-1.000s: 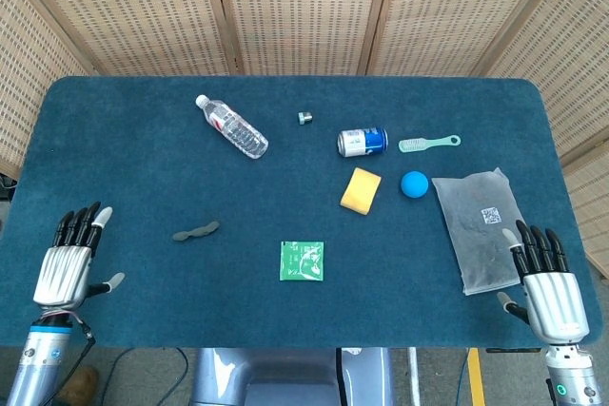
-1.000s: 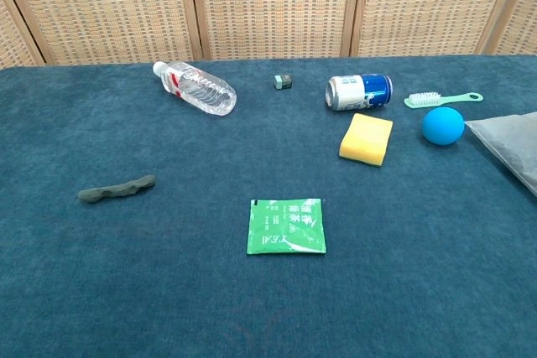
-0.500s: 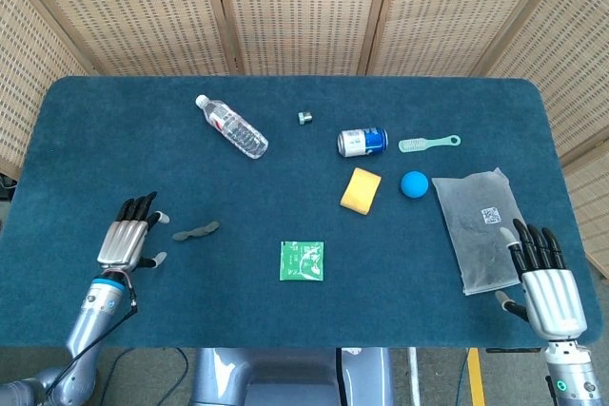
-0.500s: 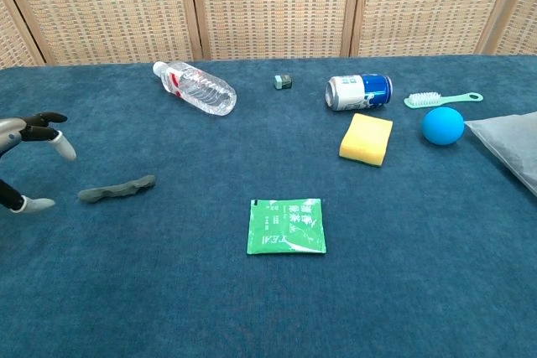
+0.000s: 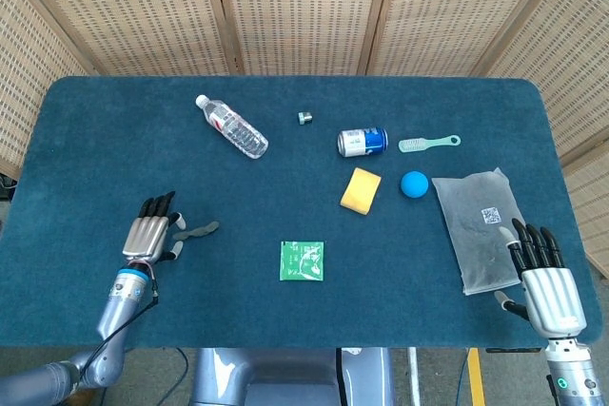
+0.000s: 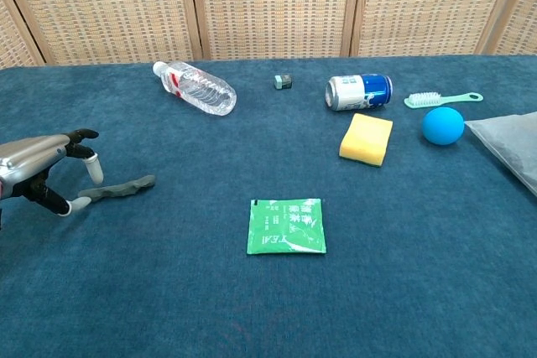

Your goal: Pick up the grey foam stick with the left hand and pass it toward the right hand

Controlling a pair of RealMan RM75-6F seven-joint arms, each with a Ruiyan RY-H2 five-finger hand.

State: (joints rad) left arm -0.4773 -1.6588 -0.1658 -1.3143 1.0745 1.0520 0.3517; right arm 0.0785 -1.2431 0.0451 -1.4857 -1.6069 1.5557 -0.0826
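The grey foam stick point(image 5: 198, 230) point(image 6: 122, 189) lies flat on the blue table, left of centre. My left hand point(image 5: 152, 236) point(image 6: 46, 172) is down at the stick's left end with its fingers apart, thumb and fingertips either side of that end, gripping nothing. My right hand point(image 5: 544, 278) hovers open, palm down, at the table's near right corner, far from the stick; the chest view does not show it.
A green tea packet point(image 5: 302, 261) lies right of the stick. Further back are a water bottle point(image 5: 231, 126), a small cube point(image 5: 304, 118), a can point(image 5: 363, 142), a yellow sponge point(image 5: 361, 189), a blue ball point(image 5: 414, 183) and a brush point(image 5: 429, 144). A grey bag point(image 5: 478, 225) lies by my right hand.
My left hand has moved right and forward from the table's left edge to the stick's left end. The stick and my right hand have stayed put.
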